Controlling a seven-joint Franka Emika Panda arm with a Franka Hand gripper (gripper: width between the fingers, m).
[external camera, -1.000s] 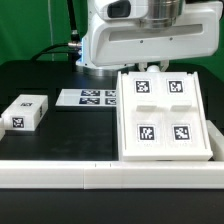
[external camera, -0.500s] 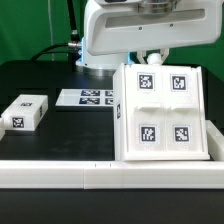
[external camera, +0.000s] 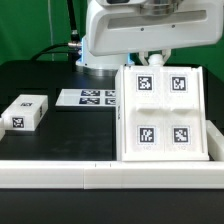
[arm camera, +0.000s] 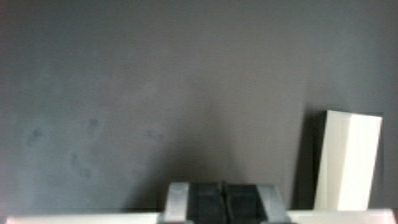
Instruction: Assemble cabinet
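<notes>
The gripper [external camera: 150, 58] is shut, mostly hidden at the 12 o'clock edge of the cabinet [external camera: 165, 112]. Cabinet tilted up at 3 o'clock on the table [external camera: 60, 135]; toward its 9 o'clock, the marker board [external camera: 88, 97], then a small white block [external camera: 26, 111].

Panda arm [external camera: 150, 30]: white wrist housing low near table's [external camera: 70, 135] far edge, toward exterior view's right, pointing down. gripper [arm camera: 228, 203]: fingers [arm camera: 187, 200] close together, dark pads nearly meeting. Fingertips in frame, grip empty.
</notes>
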